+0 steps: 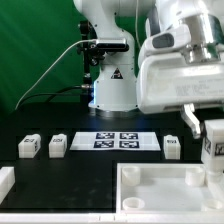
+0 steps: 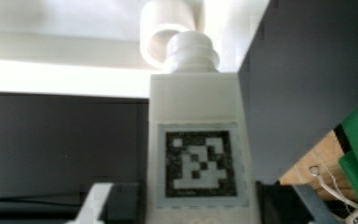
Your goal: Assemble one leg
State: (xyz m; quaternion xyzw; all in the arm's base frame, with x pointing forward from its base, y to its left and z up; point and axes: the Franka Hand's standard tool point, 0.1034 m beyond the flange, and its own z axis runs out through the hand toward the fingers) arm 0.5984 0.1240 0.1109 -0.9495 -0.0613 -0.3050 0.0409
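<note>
Spanning the whole scene, the black tabletop [image 1: 85, 175] carries every loose part. The white arm [image 1: 180, 60] is the next largest thing: its base stands at the middle of the far edge, and its bulky wrist hangs over the right side in the exterior view. A big white tray-like piece [image 1: 150, 170] lies along the near edge and reaches into the near right corner. A smaller white part [image 1: 5, 182] sits at the near left corner, cut off by the frame. The marker board [image 1: 125, 140] lies flat at the centre of the tabletop, just in front of the base.

Three loose legs stand in a row level with that board. Two are side by side toward the left edge [image 1: 28, 147] [image 1: 57, 146], and one [image 1: 172, 147] is just beside the board's right end.

The end effector [image 1: 205, 135] is clamped on a fourth leg [image 1: 213, 148], which it holds above the tabletop near the right edge, over the far rim of the tray-like piece. In the wrist view this leg [image 2: 194, 110] fills the middle, running straight out from between the fingers. Its tag [image 2: 202, 160] faces the camera and its round peg [image 2: 190, 48] points at a white surface. I cannot tell whether the peg touches that surface.
</note>
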